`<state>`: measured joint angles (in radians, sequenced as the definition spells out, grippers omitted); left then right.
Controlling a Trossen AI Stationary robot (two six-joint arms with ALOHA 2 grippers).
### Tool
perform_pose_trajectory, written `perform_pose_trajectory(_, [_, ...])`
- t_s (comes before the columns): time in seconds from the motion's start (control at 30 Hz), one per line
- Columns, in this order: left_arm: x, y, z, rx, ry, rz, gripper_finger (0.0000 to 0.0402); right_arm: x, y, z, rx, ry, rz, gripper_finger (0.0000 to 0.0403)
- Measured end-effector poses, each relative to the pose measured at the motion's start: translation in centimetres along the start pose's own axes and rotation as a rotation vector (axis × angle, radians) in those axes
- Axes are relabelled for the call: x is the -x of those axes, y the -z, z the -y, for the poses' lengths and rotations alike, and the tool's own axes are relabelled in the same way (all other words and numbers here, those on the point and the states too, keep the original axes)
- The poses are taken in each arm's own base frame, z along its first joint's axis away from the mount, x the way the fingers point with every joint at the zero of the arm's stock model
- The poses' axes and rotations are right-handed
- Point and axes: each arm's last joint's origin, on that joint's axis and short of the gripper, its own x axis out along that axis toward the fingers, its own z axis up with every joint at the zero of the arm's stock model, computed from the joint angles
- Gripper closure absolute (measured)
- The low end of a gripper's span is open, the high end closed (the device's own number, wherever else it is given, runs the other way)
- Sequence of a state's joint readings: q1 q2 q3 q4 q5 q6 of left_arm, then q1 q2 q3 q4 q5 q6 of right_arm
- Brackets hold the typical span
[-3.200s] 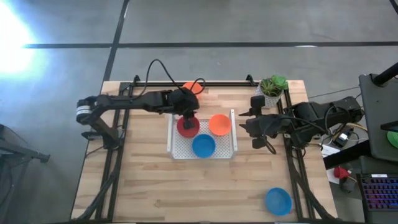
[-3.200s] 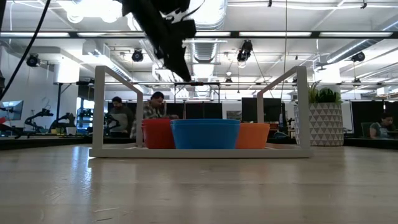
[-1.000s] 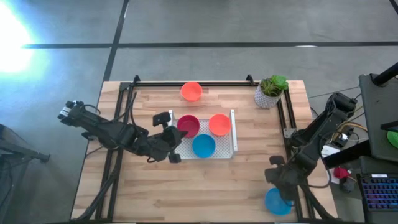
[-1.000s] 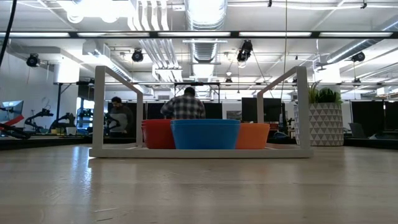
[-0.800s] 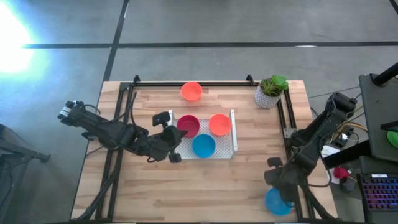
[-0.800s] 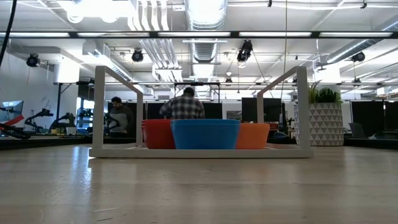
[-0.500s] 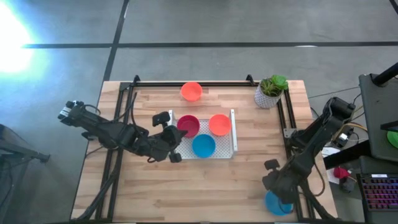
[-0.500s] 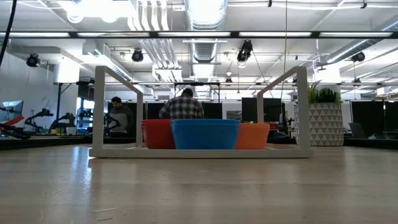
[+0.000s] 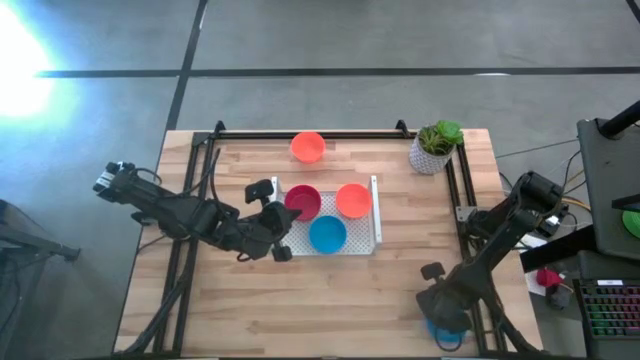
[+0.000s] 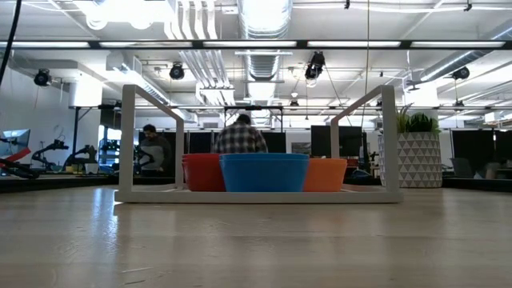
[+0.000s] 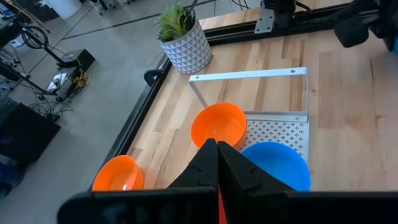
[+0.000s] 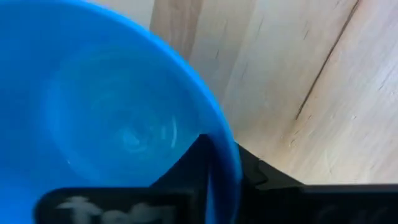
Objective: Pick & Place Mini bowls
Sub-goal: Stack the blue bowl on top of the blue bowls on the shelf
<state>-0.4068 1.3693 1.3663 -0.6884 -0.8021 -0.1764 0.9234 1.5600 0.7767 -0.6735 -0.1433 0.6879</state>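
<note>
In the white perforated tray [image 9: 372,236] sit three mini bowls; an orange bowl [image 9: 308,147] waits outside, while the right gripper [image 9: 443,312] pinches the blue bowl's [image 12: 112,124] rim.

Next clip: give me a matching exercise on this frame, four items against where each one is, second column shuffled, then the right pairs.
Items:
1. red bowl
2. lone orange bowl
3. potted plant
4. right gripper

Places:
A. far right corner of the table
B. bare wood beyond the white tray
C. inside the tray, on its left side
D. near right corner, jaws on the rim of a blue bowl

Pairs: 1-C, 2-B, 3-A, 4-D
</note>
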Motion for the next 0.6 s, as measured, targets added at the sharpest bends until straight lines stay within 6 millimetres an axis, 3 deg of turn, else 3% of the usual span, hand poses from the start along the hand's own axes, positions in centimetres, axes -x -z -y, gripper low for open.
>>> perform_pose_trajectory(0.23, [0.0, 0.0, 0.0, -0.006, 0.000, -0.001, 0.0402, 0.9, -0.1, -0.2, 0.005, -0.021, 0.028, 0.0394])
perform_pose_trajectory(0.6, [0.0, 0.0, 0.0, -0.049, 0.000, -0.002, 0.0402, 8.1, -0.9, 0.3, -0.103, -0.017, 0.264, 0.0394])
